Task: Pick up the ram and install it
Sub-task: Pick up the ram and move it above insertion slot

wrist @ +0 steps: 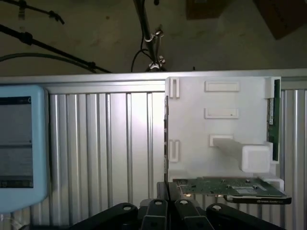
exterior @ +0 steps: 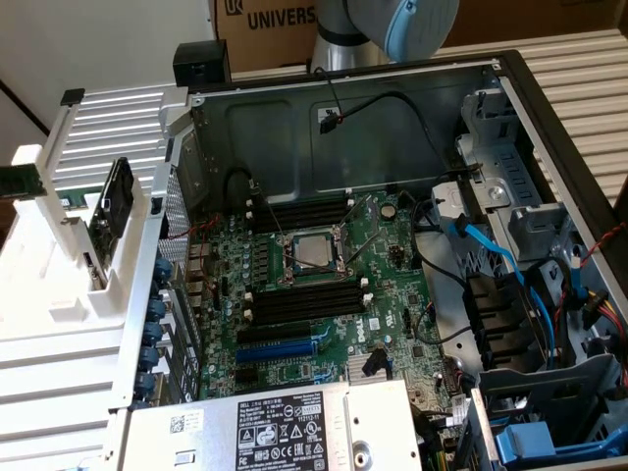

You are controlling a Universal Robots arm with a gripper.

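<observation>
The ram (wrist: 275,120) is a thin dark-green stick held in my gripper above the white holder (wrist: 216,129). In the exterior view the ram (exterior: 20,183) hangs in the air above the holder, at that view's left, outside the computer case. My gripper (wrist: 165,215) shows its black knuckles close together, shut on the ram, hovering above the holder. Part of the arm (exterior: 392,25) rises behind the case. Black memory slots (exterior: 304,299) flank the processor (exterior: 312,250) on the motherboard.
A green expansion card (wrist: 225,187) stands in the holder beside the gripper, also seen as the card (exterior: 113,206) near the case wall. The open case (exterior: 343,118) holds cables, a blue slot (exterior: 280,348) and a power supply (exterior: 285,427). A light-blue pendant (wrist: 21,148) lies on ribbed metal.
</observation>
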